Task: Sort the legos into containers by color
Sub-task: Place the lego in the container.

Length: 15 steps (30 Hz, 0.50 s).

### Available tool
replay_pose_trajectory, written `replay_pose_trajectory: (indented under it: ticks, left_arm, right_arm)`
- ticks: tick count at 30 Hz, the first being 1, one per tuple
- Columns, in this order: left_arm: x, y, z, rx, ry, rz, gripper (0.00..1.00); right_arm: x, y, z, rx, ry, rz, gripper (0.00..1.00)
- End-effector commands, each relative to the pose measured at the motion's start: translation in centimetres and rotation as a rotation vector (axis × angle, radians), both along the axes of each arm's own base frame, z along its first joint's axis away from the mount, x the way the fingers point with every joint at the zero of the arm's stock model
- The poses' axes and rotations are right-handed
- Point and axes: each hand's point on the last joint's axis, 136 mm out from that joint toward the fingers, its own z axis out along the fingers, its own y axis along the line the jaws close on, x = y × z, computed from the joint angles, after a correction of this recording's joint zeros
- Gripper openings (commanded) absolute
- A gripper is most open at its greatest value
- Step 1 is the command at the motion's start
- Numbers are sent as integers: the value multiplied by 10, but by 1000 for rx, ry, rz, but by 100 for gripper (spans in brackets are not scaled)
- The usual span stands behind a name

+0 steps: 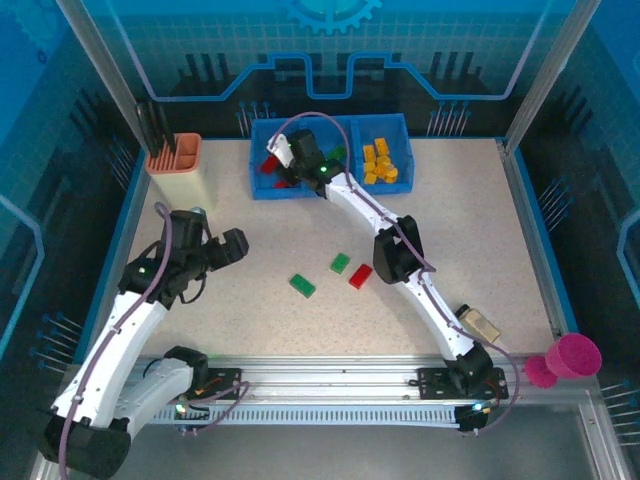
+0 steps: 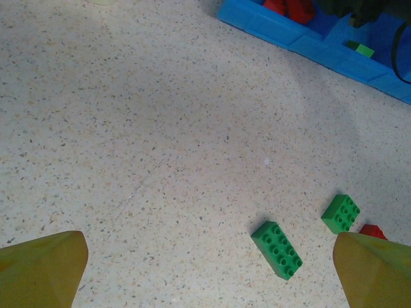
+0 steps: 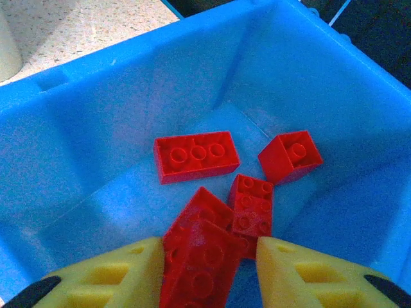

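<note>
Right wrist: the yellow, wedge-shaped right fingers (image 3: 308,276) stand slightly parted on either side of a studded red brick (image 3: 202,269); whether they pinch it I cannot tell. Beneath it, more glossy red bricks (image 3: 196,156) lie in the left compartment of the smooth blue bin (image 3: 96,128). The left fingers (image 2: 45,269) gape wide above the speckled beige bench (image 2: 128,128), with two green bricks (image 2: 277,249) near them.
</note>
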Motion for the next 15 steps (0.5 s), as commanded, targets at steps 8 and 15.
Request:
replay_pose_trajectory:
  ticks: [8,15]
  left_arm:
    - [-13,-22,-28,-118,120,52,99]
    - [-13,-65,-72,-128,218,70,99]
  right_arm:
    - [-36,-16,112,61,-126,24,50]
    - [-113,-104,156,119,-155,-118,57]
